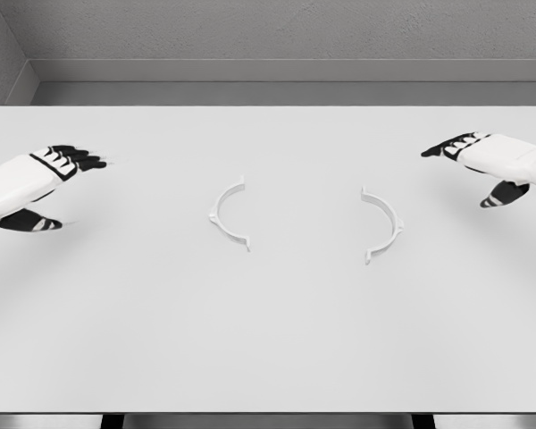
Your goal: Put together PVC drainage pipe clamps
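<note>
Left clamp half: a thin white plastic half-ring with small end tabs (228, 213) is lying flat on the white table (268, 340), left of centre, its open side facing right.

Right clamp half: a matching thin white plastic half-ring (381, 222) is lying right of centre, its open side facing left, so the two hollows are facing each other with a clear gap of bare table between them.

Left hand: the white hand with black fingers (46, 183) is hovering above the table's left edge, fingers stretched out and thumb dropped below; it is holding nothing and is sitting well apart from the left clamp half.

Right hand: the white-and-black hand (482, 165) is hovering at the table's right edge in the same way, fingers extended, thumb hanging down, carrying nothing, well apart from the right clamp half.

Step in hand: by my reading, both hands are reaching in for their nearer halves; nothing is gripped yet.

Doing it well: each hand is probably best coming down over the arched middle of its half, pinching thumb against fingers across the thin band, leaving the end tabs free for mating.

Watching for: the pieces are low and flat, so fingertips may be skidding them along the table instead of lifting; a slow, square approach should be keeping the tabs aligned when the halves are brought together.
</note>
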`<move>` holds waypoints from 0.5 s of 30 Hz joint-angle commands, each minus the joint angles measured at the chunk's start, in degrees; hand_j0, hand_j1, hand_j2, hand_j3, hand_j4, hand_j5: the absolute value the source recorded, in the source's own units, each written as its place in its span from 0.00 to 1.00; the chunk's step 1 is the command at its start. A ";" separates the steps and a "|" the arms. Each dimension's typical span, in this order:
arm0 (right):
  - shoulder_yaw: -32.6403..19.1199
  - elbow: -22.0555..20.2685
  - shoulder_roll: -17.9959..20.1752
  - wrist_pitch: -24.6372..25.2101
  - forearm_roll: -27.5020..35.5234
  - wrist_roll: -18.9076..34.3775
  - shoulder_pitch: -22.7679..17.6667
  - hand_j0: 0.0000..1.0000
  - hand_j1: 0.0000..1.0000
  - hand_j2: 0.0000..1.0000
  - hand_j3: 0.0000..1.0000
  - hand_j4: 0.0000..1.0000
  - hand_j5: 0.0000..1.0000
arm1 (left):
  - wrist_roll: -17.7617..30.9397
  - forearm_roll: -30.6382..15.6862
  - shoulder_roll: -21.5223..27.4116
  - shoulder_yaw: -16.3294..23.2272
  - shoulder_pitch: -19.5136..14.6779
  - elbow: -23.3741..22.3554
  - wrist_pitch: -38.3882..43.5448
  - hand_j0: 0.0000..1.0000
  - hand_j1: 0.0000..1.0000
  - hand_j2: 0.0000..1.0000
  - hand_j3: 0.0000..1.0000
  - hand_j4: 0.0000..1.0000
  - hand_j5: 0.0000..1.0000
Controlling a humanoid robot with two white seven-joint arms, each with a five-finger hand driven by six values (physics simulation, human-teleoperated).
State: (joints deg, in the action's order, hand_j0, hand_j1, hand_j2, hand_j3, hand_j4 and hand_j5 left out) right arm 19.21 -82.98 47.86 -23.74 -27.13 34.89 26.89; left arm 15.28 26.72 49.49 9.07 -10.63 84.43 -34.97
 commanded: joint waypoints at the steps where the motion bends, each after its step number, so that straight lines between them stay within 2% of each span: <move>1: 0.65 -0.25 0.04 0.18 0.33 0.11 0.00 1.00 1.00 1.00 1.00 1.00 1.00 | 0.28 -0.09 -0.09 -0.72 0.00 -3.39 -0.03 1.00 1.00 1.00 1.00 1.00 1.00; 5: 0.56 0.01 -0.13 0.01 0.24 0.11 0.17 1.00 1.00 1.00 1.00 1.00 1.00 | 0.28 0.08 -0.27 -0.72 0.09 -3.30 -0.03 1.00 1.00 1.00 1.00 1.00 1.00; 8: 1.97 0.19 -1.63 -1.49 0.06 0.11 0.26 1.00 1.00 1.00 1.00 1.00 1.00 | 0.36 2.28 -3.17 -0.19 -0.53 -2.69 -0.03 1.00 1.00 1.00 1.00 1.00 1.00; 10: 2.41 0.36 -2.51 -1.14 0.07 0.11 0.35 1.00 1.00 1.00 1.00 1.00 1.00 | 0.45 5.36 -6.86 -0.10 -1.58 -2.25 -0.03 1.00 1.00 1.00 1.00 1.00 1.00; 11: 2.32 0.54 -2.77 -0.87 -0.11 0.11 0.35 1.00 1.00 1.00 1.00 1.00 1.00 | 0.80 5.36 -8.35 -0.28 -1.67 -2.25 -0.03 1.00 1.00 1.00 1.00 1.00 1.00; 13: 2.32 2.12 -4.00 -0.87 -0.29 0.11 0.61 1.00 1.00 1.00 1.00 1.00 1.00 | 6.95 5.36 -14.15 -1.42 -2.72 -2.25 -0.03 1.00 1.00 1.00 1.00 1.00 1.00; 15: 2.32 2.12 -4.88 -0.87 -0.46 0.11 0.70 1.00 1.00 1.00 1.00 1.00 1.00 | 7.40 6.06 -17.76 -1.69 -3.16 -2.16 -0.03 1.00 1.00 1.00 1.00 1.00 1.00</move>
State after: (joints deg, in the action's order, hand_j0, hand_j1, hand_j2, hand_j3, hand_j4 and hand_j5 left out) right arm 21.46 -81.33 43.94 -24.75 -27.64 34.84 27.60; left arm 20.76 32.49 35.85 7.78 -14.41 82.13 -35.09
